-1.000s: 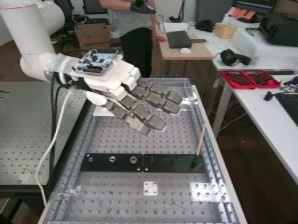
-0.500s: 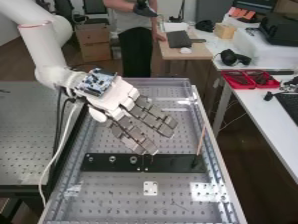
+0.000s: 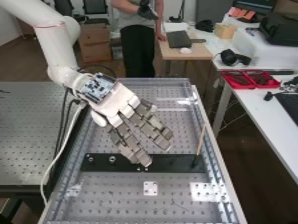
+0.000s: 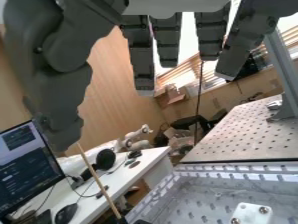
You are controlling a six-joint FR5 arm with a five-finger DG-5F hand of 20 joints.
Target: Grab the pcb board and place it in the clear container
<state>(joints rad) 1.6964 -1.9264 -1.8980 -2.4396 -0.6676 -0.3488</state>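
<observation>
In the high view the hand (image 3: 117, 103) hangs over the perforated metal bench, its straight fingers spread down and rightward over the middle of a long black strip (image 3: 120, 161). Nothing is held by it. A blue circuit board (image 3: 98, 87) sits on the back of the hand near the wrist. I cannot make out a loose board, but a large clear container sits on the bench. In the wrist view the hand (image 4: 142, 59) has long straight fingers, with the thumb at one side.
A thin upright stick (image 3: 201, 139) rises from the black strip's right end. A small white plate (image 3: 151, 188) lies on the bench nearer the front. Metal rails (image 3: 223, 165) edge the bench. Red trays (image 3: 250, 79) rest on the side table, and cables hang beside the arm.
The hand has come down and toward the bench's near end, from above the far part to over the black strip. Its fingers now tilt more downward and remain straight.
</observation>
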